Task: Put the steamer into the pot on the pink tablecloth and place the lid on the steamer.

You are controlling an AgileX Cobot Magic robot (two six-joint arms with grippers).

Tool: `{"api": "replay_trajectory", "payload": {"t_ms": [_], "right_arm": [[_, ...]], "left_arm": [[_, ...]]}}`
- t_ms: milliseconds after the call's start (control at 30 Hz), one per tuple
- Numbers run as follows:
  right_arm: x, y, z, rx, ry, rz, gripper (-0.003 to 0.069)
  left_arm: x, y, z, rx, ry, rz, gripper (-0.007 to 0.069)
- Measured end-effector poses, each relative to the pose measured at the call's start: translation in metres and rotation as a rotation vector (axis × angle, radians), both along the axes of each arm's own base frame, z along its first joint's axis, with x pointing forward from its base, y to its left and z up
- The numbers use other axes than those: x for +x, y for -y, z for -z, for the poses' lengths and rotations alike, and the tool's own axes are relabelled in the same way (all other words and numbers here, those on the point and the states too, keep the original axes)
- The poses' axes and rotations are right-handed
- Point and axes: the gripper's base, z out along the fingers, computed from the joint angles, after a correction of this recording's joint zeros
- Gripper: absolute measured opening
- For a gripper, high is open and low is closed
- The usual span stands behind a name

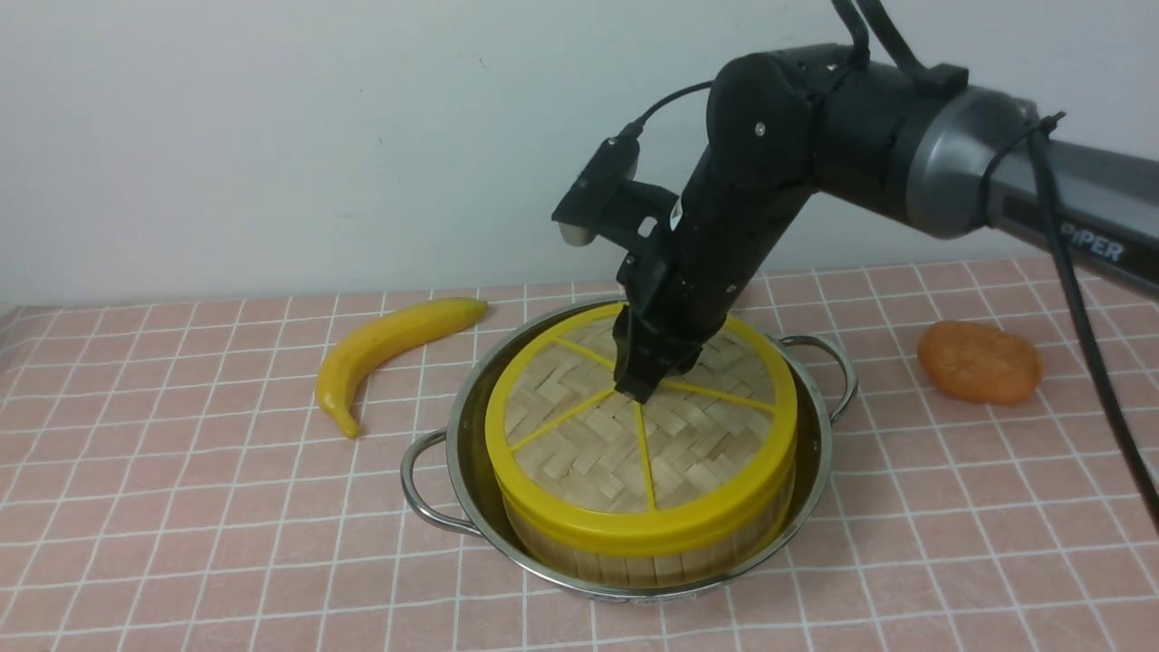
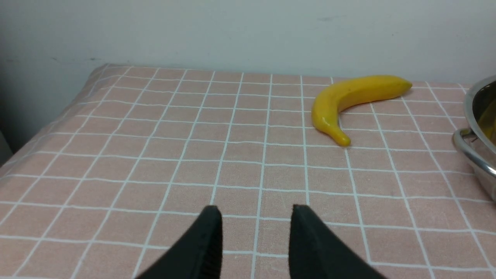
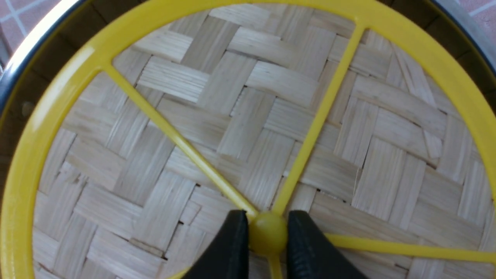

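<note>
The steel pot (image 1: 464,426) stands on the pink tablecloth (image 1: 181,507) with the bamboo steamer (image 1: 634,563) inside it. The woven lid (image 1: 625,444) with its yellow rim lies flat on top of the steamer and hides what is inside. My right gripper (image 1: 645,385) comes down onto the lid's middle. In the right wrist view the gripper (image 3: 267,221) is shut on the lid's yellow centre knob (image 3: 268,234), one finger on each side. My left gripper (image 2: 255,212) is open over bare cloth with nothing between its fingers, left of the pot (image 2: 478,128).
A yellow banana (image 1: 389,349) lies on the cloth just left of the pot, ahead of the left gripper in the left wrist view, banana (image 2: 348,99). An orange lump (image 1: 980,362) sits to the pot's right. A pale wall stands behind the table.
</note>
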Motion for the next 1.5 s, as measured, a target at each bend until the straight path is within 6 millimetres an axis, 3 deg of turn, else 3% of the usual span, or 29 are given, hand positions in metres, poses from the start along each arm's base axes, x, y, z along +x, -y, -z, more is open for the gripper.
{"api": "replay_trajectory", "payload": {"t_ms": [400, 567, 600, 667, 767, 867, 933, 967, 1000, 1033, 1067, 1133, 1167, 1233, 1367, 1500], "right_arm": [[0.000, 0.000, 0.000, 0.003, 0.001, -0.002, 0.0147], [0.001, 0.000, 0.000, -0.001, 0.008, 0.014, 0.0342], [0.001, 0.000, 0.000, -0.002, 0.008, 0.016, 0.0352], [0.002, 0.002, 0.000, -0.016, 0.008, 0.035, 0.0458], [0.001, 0.003, -0.003, -0.018, 0.014, 0.052, 0.0524], [0.000, 0.004, -0.012, -0.001, 0.037, 0.056, 0.0537], [-0.003, 0.006, -0.031, 0.040, 0.096, 0.064, 0.0523], [-0.002, 0.006, -0.032, 0.042, 0.099, 0.064, 0.0523], [-0.007, 0.009, -0.051, 0.081, 0.151, 0.069, 0.0463], [-0.010, 0.011, -0.062, 0.102, 0.170, 0.071, 0.0407], [-0.011, 0.011, -0.065, 0.106, 0.174, 0.071, 0.0395], [-0.019, 0.016, -0.084, 0.144, 0.203, 0.079, 0.0246], [-0.025, 0.019, -0.099, 0.179, 0.217, 0.093, 0.0118], [-0.034, 0.024, -0.118, 0.228, 0.232, 0.123, 0.0010], [-0.043, 0.028, -0.135, 0.287, 0.228, 0.167, -0.0014], [-0.046, 0.026, -0.138, 0.332, 0.194, 0.195, -0.0013]], "left_arm": [[0.000, 0.000, 0.000, 0.000, 0.000, 0.000, 0.0243], [0.000, 0.000, 0.000, 0.000, 0.000, 0.000, 0.0243], [0.000, 0.000, 0.000, 0.000, 0.000, 0.000, 0.0243], [0.000, 0.000, 0.000, 0.000, 0.000, 0.000, 0.0243], [0.000, 0.000, 0.000, 0.000, 0.000, 0.000, 0.0243], [0.000, 0.000, 0.000, 0.000, 0.000, 0.000, 0.0243], [0.000, 0.000, 0.000, 0.000, 0.000, 0.000, 0.0243], [0.000, 0.000, 0.000, 0.000, 0.000, 0.000, 0.0243], [0.000, 0.000, 0.000, 0.000, 0.000, 0.000, 0.0243], [0.000, 0.000, 0.000, 0.000, 0.000, 0.000, 0.0243], [0.000, 0.000, 0.000, 0.000, 0.000, 0.000, 0.0243], [0.000, 0.000, 0.000, 0.000, 0.000, 0.000, 0.0243], [0.000, 0.000, 0.000, 0.000, 0.000, 0.000, 0.0243], [0.000, 0.000, 0.000, 0.000, 0.000, 0.000, 0.0243], [0.000, 0.000, 0.000, 0.000, 0.000, 0.000, 0.0243], [0.000, 0.000, 0.000, 0.000, 0.000, 0.000, 0.0243]]}}
